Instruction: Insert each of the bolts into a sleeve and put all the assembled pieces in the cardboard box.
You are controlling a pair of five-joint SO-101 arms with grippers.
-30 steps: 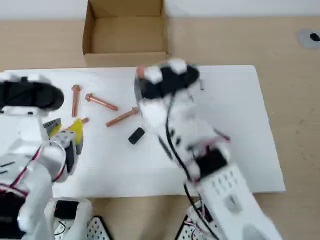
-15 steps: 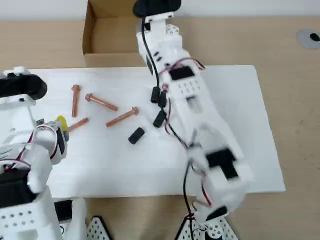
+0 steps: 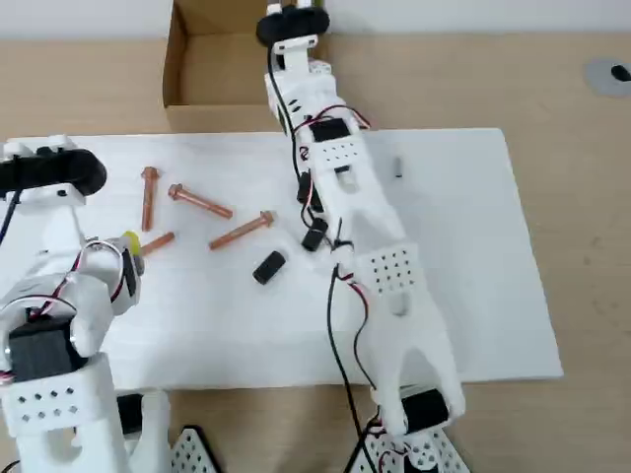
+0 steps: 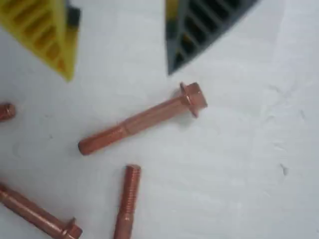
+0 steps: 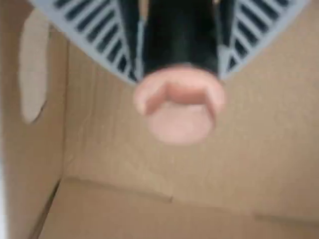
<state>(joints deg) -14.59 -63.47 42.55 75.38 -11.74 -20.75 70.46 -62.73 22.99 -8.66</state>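
Note:
My right gripper [image 5: 179,64] is shut on a black sleeve with a copper bolt head [image 5: 179,107] poking out of it, held inside the cardboard box [image 5: 124,164]. From above, that arm stretches across the white mat to the box [image 3: 212,74], with its gripper [image 3: 291,25] over the box's right side. My left gripper [image 4: 118,72] is open just above a copper bolt [image 4: 144,119], which lies on the mat below the gap. In the high view the left gripper [image 3: 128,244] is at the mat's left part. Several loose bolts [image 3: 200,202] and black sleeves [image 3: 268,267] lie mid-mat.
The white mat [image 3: 463,296] covers the table's middle, with bare room on its right half. More bolts [image 4: 127,204] lie close to the left gripper. The right arm's body [image 3: 345,197] spans the mat's centre.
The right arm swung from the mat's middle out to the box, carrying the sleeved bolt. The left arm shifted slightly, its gripper settling near the leftmost bolts.

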